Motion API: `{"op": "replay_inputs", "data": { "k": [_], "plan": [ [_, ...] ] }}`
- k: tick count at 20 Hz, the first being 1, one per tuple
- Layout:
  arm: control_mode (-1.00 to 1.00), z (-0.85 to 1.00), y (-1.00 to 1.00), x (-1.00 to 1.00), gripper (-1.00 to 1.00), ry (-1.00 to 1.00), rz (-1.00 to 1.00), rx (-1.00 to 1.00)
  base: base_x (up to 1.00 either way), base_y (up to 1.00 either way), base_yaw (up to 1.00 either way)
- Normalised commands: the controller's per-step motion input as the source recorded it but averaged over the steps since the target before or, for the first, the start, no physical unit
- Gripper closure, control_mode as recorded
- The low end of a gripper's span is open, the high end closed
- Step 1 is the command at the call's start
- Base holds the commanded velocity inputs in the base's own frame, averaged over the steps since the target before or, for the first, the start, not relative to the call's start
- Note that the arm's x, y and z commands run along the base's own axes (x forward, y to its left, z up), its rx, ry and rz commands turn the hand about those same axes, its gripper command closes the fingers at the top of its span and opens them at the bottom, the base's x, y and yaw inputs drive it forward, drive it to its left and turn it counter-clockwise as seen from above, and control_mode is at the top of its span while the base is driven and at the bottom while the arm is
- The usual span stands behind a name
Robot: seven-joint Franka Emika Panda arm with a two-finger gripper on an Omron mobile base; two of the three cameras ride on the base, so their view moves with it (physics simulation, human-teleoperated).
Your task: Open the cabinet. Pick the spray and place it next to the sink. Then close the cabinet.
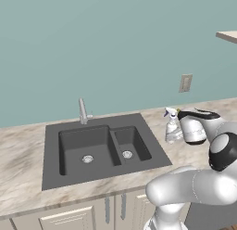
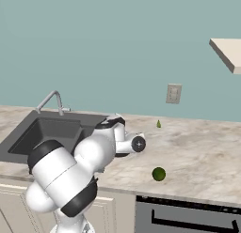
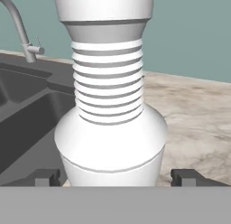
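Two dark fingertips (image 3: 47, 177) are sitting wide on either side of the spray bottle (image 3: 110, 128), apart from its body, so I am reading the gripper (image 3: 116, 177) as spread and not squeezing anything. I am seeing the bottle (image 1: 172, 128) standing upright on the marbled counter (image 1: 23, 155), just beside the right edge of the dark sink (image 1: 99, 148), with the faucet (image 1: 83, 111) rising behind the basins.

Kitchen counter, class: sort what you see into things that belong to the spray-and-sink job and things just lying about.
Belongs to the job:
spray
sink
pincer
base cabinet doors

Just lying about:
lime
small green object
wall outlet
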Motion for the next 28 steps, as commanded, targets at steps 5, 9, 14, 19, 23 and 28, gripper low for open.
{"op": "replay_inputs", "data": {
  "k": [5, 9, 14, 19, 23, 28],
  "plan": [
    [-1.00, 0.11, -0.15, -0.13, -1.00, 0.00, 0.00, 0.00, 0.00, 0.00, 0.00],
    [-1.00, 0.29, -0.12, -0.24, -1.00, 0.01, 0.00, 0.00, 0.00, 0.00, 0.00],
    [-1.00, 0.36, 0.00, -0.13, -1.00, 0.01, 0.00, 0.00, 0.00, 0.00, 0.00],
    [-1.00, 0.48, 0.00, -0.27, -1.00, 0.04, 0.00, 0.00, 0.00, 0.00, 0.00],
    [-1.00, 0.50, 0.00, -0.36, -1.00, 0.07, 0.00, 0.00, 0.00, 0.00, 0.00],
    [-1.00, 0.45, 0.00, -0.55, -1.00, 0.08, 0.00, 0.00, 0.00, 0.00, 0.00]
  ]
}}
